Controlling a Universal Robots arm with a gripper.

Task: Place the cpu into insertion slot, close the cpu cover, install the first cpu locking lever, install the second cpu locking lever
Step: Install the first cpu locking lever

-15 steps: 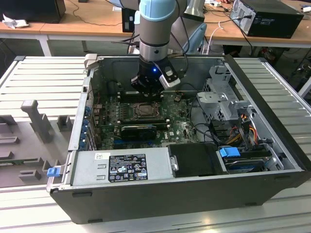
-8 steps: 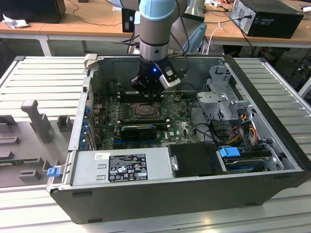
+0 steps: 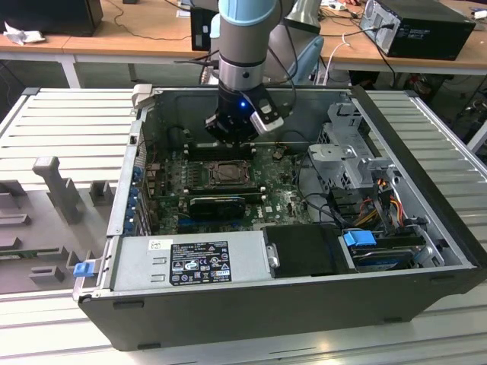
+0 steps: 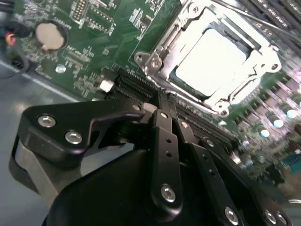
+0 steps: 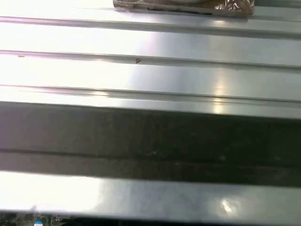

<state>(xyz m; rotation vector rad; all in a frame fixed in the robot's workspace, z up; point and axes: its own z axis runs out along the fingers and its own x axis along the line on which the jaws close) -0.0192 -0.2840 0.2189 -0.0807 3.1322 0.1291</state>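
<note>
The cpu [image 4: 212,55] lies flat in the insertion slot [image 4: 186,87], its pale face showing through the cut-out of the cpu cover [image 4: 263,59], which is folded down over the slot's silvery rim. In the second wrist view the hand [image 4: 168,107] sits just beside the slot, its black fingers [image 4: 163,123] pressed together with no gap and nothing between them, their tips over the long black connector that runs along the slot's edge on the green circuit board [image 4: 108,35]. A round coin battery [image 4: 50,36] sits on the board well apart from the slot. In the exterior view the hand [image 3: 232,139] hangs inside the open computer case [image 3: 426,228], just behind the slot [image 3: 228,173], and whether it touches the board cannot be told. The case rests on a ribbed metal surface [image 3: 68,122].
</note>
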